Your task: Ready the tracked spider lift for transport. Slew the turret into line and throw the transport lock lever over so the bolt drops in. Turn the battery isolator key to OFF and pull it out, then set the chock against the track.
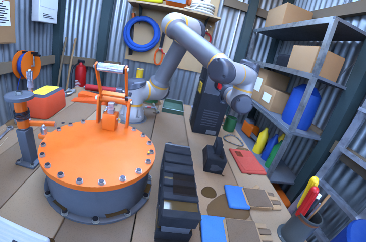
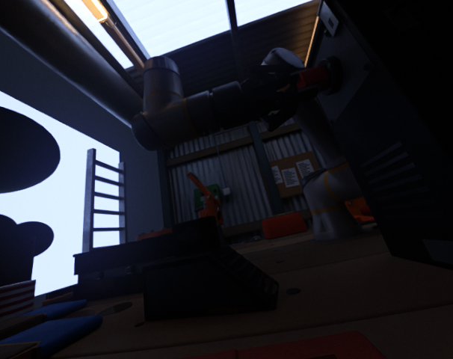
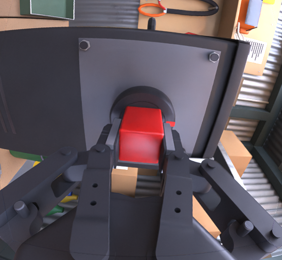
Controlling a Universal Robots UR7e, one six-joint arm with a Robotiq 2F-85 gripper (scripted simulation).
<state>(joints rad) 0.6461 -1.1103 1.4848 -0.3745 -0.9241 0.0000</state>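
The red isolator key sticks out of a round dark socket on the grey plate of the black battery box, high on its side facing the chock. The dark chock sits on the bench in front of the box, apart from the black track. The orange turret with its orange lock lever frame stands to the left. My gripper is at the socket, closed on the red key.
A green tray lies behind the battery box, and a green cup and a chain ring lie on its shelf side. A red pad and gloves lie near the chock. Shelving stands close on the right.
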